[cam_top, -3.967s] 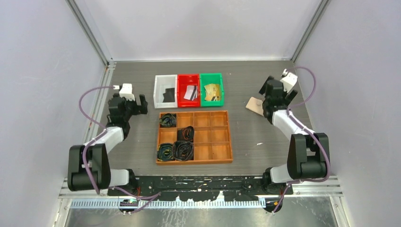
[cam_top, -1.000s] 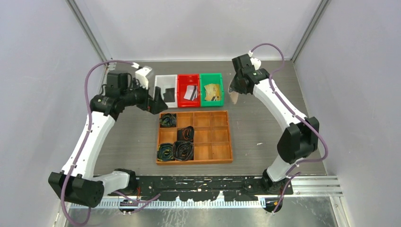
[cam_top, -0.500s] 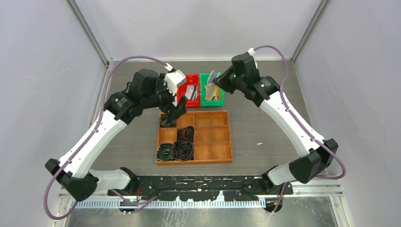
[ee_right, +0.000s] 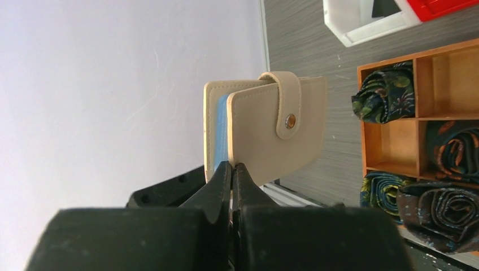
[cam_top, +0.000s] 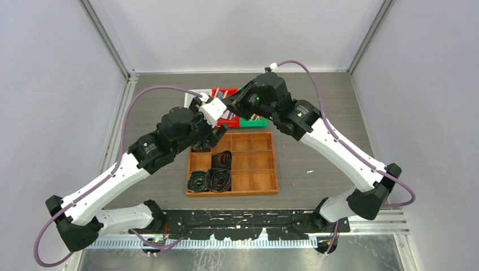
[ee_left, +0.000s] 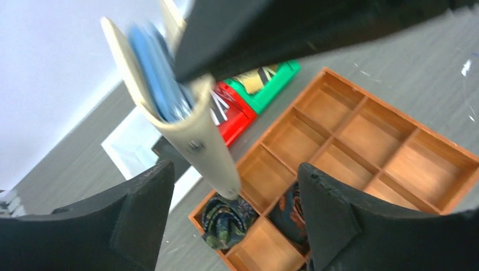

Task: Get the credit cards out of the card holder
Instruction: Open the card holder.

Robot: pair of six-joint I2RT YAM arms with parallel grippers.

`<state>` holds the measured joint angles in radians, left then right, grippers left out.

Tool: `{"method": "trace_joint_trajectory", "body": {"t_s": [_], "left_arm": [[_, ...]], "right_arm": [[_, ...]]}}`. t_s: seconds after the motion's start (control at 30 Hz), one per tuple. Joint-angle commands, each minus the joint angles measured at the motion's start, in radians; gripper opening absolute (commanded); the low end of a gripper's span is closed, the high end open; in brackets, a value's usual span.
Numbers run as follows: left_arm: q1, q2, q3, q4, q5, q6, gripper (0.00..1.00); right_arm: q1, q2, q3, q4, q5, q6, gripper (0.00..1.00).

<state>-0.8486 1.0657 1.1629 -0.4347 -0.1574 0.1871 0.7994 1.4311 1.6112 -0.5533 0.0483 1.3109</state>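
The card holder (ee_right: 271, 130) is a tan folded booklet with a snapped strap tab (ee_right: 289, 113) and pale blue inner pockets (ee_left: 155, 73). It hangs in the air above the bins. My right gripper (ee_right: 232, 169) is shut on one edge of it. My left gripper (ee_left: 234, 220) is open, and the holder's lower end (ee_left: 217, 169) sits between its two fingers (ee_left: 141, 209) with a gap on each side. No credit cards show inside the holder. Blurred cards lie in the red bin (ee_left: 234, 110) and the green bin (ee_left: 265, 79). In the top view both arms meet over the bins and hide part of the holder.
A wooden divided tray (cam_top: 271, 189) stands mid-table with coiled patterned neckties (cam_top: 210, 179) in its left compartments. A white bin (ee_left: 133, 149) sits left of the red one. Metal frame rails line the table's back and sides.
Both arms have swung inward and met above the bins. The right arm carried the holder to the left. The left jaws came round its lower end and have narrowed somewhat.
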Motion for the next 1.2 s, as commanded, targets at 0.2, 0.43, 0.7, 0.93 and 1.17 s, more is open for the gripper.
{"method": "trace_joint_trajectory", "body": {"t_s": [0.2, 0.43, 0.7, 0.93, 1.17], "left_arm": [[-0.003, -0.058, 0.023, 0.128, 0.019, 0.032, 0.53], [-0.003, -0.09, 0.037, 0.08, 0.06, 0.032, 0.03], [-0.001, -0.085, 0.141, -0.084, 0.255, 0.029, 0.0], [0.08, 0.008, 0.333, -0.474, 0.674, -0.007, 0.0], [0.167, 0.086, 0.449, -0.594, 0.894, -0.042, 0.0]], "right_arm": [[0.052, -0.052, 0.054, 0.086, 0.044, 0.042, 0.01], [0.056, -0.076, 0.05, 0.096, 0.056, 0.045, 0.01], [0.054, -0.11, 0.037, 0.105, -0.03, -0.151, 0.58], [0.029, -0.238, 0.07, -0.069, -0.282, -0.742, 0.9], [0.029, -0.36, -0.028, -0.124, -0.394, -1.062, 0.92]]}}
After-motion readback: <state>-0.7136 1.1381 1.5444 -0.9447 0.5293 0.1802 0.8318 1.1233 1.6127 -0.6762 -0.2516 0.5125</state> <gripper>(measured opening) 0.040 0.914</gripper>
